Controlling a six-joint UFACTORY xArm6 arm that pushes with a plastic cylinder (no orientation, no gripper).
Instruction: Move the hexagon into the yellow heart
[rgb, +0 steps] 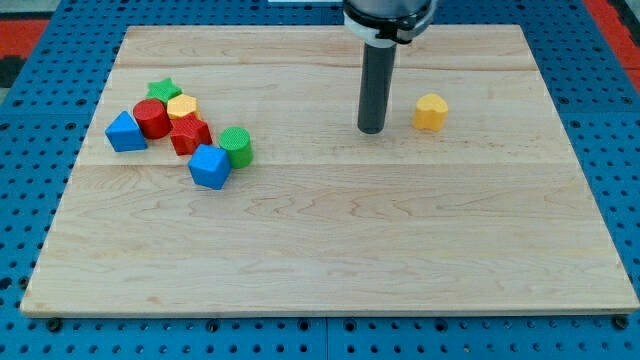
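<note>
Standing just to the view's left of the yellow heart (430, 112), my tip (371, 129), a bare rod with nothing to spread or pinch, needs to push the light, rigid, slide-prone hexagon's left face toward the yellow heart.

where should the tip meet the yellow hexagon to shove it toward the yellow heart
There is no gripping here, only pushing. My tip stands left of the yellow heart; the yellow hexagon sits in the cluster at left. Best to go round and press the hexagon's left-hand face, centred, so it likely slides right without turning.
</note>
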